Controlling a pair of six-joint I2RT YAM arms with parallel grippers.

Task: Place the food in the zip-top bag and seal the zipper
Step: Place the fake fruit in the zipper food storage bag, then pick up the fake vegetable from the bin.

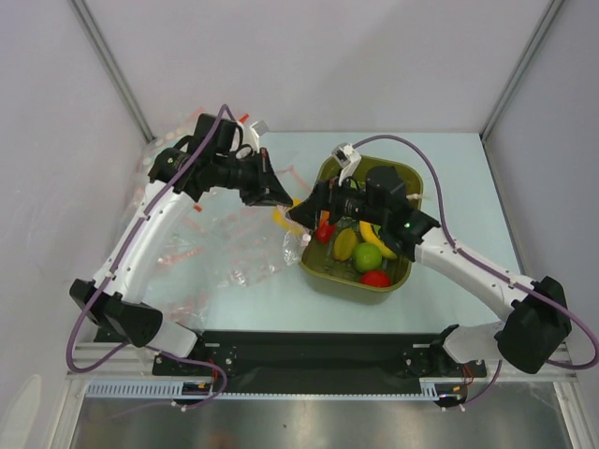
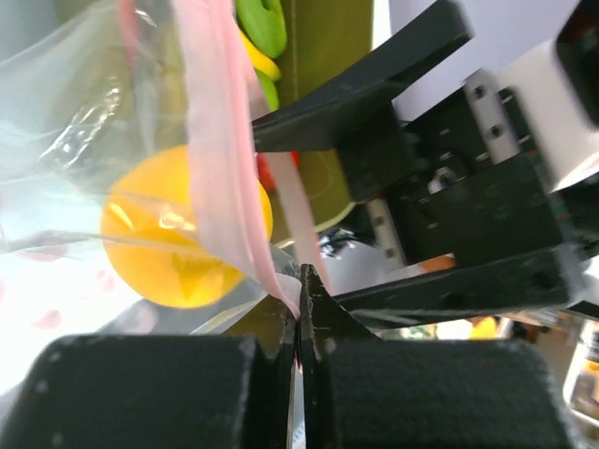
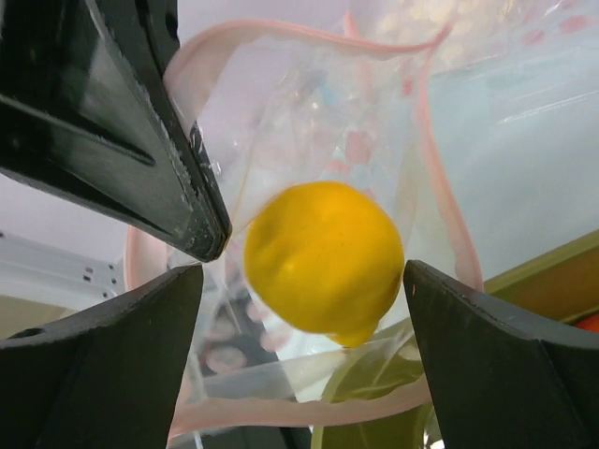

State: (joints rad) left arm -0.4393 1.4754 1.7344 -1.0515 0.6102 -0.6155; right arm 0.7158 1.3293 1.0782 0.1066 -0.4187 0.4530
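Note:
My left gripper [image 2: 301, 285] is shut on the pink-red zipper strip [image 2: 220, 140] of the clear zip-top bag [image 2: 84, 122] and holds the mouth up beside the tub. The yellow lemon [image 3: 323, 257] is inside the open bag mouth [image 3: 309, 94], between the spread fingers of my right gripper [image 3: 301, 271] and touching neither. It looks slightly blurred. Through the plastic it also shows in the left wrist view [image 2: 178, 234]. In the top view the left gripper [image 1: 281, 195] and right gripper [image 1: 304, 215] meet at the bag, with the lemon [image 1: 283, 218] between them.
The olive-green tub [image 1: 404, 178] stands right of the bag. It holds a banana [image 1: 379, 239], a green apple [image 1: 367, 257], a red tomato [image 1: 375, 278] and other toy food. Clear bags printed with pastel dots [image 1: 182, 253] lie on the table at the left.

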